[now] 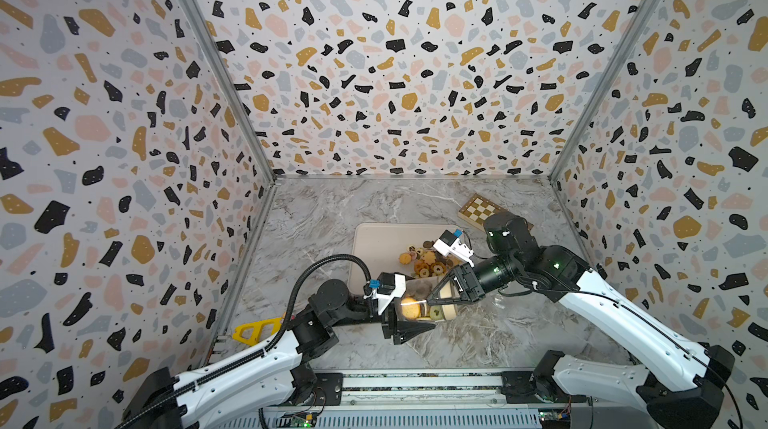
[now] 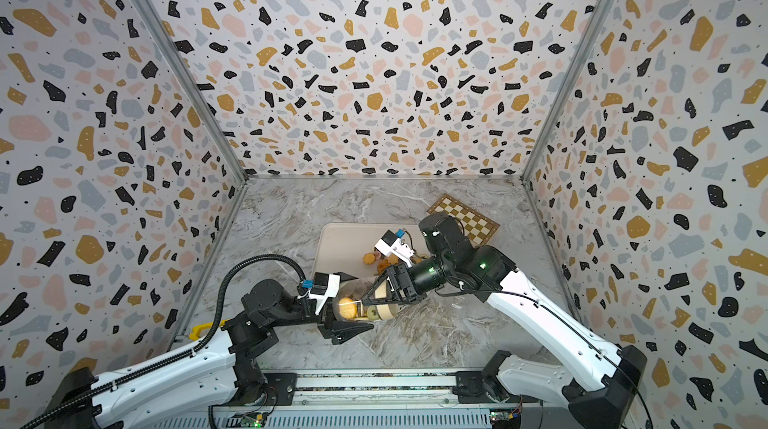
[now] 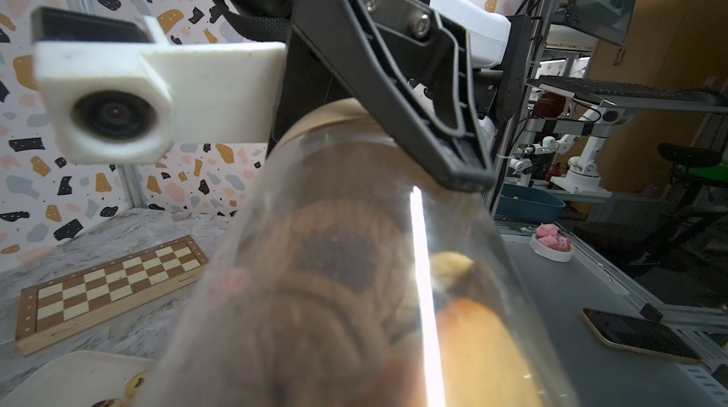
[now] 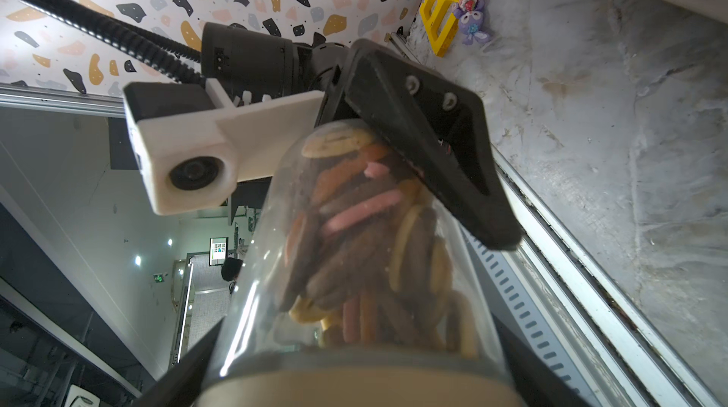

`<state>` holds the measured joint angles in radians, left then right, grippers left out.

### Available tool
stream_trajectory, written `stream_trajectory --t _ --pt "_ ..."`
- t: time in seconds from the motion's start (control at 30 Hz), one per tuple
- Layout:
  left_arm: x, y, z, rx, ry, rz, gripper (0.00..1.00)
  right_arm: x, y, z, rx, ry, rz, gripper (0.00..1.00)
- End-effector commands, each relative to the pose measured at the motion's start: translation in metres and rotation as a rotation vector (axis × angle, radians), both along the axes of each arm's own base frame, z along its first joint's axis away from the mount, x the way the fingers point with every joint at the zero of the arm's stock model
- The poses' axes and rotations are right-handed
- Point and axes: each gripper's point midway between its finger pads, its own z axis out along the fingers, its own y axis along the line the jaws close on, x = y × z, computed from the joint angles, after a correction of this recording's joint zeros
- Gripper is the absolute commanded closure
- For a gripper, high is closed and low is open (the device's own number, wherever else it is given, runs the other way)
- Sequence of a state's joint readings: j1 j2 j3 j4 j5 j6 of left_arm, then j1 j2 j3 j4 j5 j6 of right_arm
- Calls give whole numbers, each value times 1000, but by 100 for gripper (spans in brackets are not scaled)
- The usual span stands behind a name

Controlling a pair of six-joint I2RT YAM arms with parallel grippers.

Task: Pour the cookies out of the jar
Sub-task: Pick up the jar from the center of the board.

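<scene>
Jar point(image 1: 409, 307): in both top views it is held level between the arms, at the near edge of the tray point(image 1: 382, 248). The left gripper point(image 1: 417, 311) is clamped on one end and the right gripper point(image 1: 438, 300) on the tan-capped end.

Left wrist view: the wall is clear, rigid and probably slippery.

Right wrist view: the cookies point(image 4: 354, 227) are packed densely and are brittle, so expect weight. Grip the jar at its ends.

lit: bright, even | glare: streak on jar point(image 3: 354, 275) | wrist cams: blurry
</scene>
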<state>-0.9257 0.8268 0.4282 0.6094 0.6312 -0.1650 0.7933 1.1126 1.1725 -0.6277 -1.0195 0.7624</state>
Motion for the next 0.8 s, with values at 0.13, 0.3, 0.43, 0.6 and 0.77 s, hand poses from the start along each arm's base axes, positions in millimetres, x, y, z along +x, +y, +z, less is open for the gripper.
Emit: stream_trajectory --t 0.13,0.3,0.43,0.6,0.77 --pt "-9 -3 42 -140 -31 -75 100 0 5 -2 33 -6 -9 100" --pt "22 -6 25 -95 55 88 100 20 -1 -9 -61 -89 -86 69" --pt "44 7 3 -47 44 263 100 50 -19 -13 -180 -179 -216 3" --pt "52 25 2 -54 -20 371 100 52 -16 -4 -141 -166 -241 1" --pt "53 29 -9 -45 -29 395 100 56 -8 5 -63 -122 -238 1"
